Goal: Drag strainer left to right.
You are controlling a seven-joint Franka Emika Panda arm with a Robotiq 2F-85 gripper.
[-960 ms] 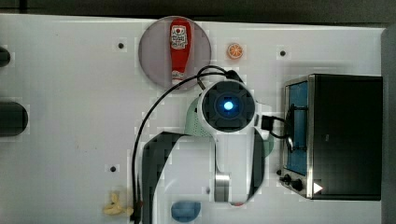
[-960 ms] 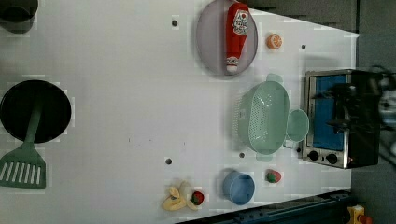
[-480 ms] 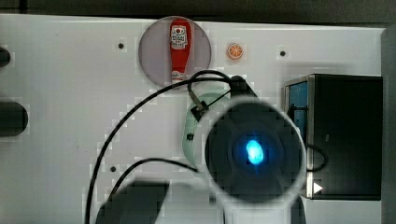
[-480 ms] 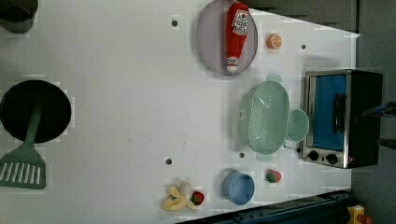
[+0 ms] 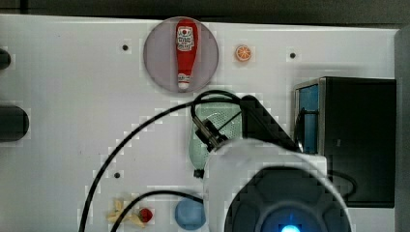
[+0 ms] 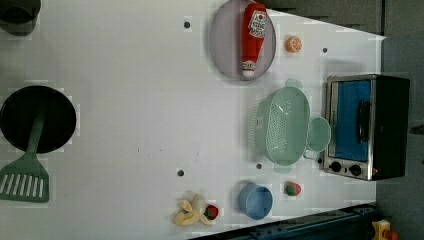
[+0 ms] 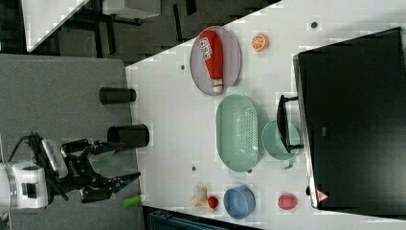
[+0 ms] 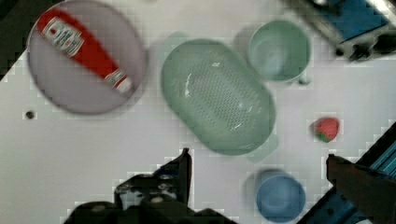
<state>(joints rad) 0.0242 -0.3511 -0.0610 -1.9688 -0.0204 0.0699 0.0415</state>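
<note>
White desk (image 6: 125,125) fills my screens, and the strainer (image 6: 282,125) sits near the edge where the toaster oven (image 6: 367,125) stands, just beside the teal cup (image 6: 318,134), with the plate (image 6: 225,45) carrying the ketchup bottle (image 6: 254,30) close by. My pincer (image 7: 107,168) hangs well above the desk, its fingers apart and holding nothing. To do this step well, I would come straight down over the strainer's rim on the side away from the cup, seat one finger inside the wall, and keep clear of the blue bowl (image 6: 255,200) and strawberry (image 6: 293,188). The strainer is pale mint, oblong with rounded ends, finely perforated, with a small tab handle at each end.
</note>
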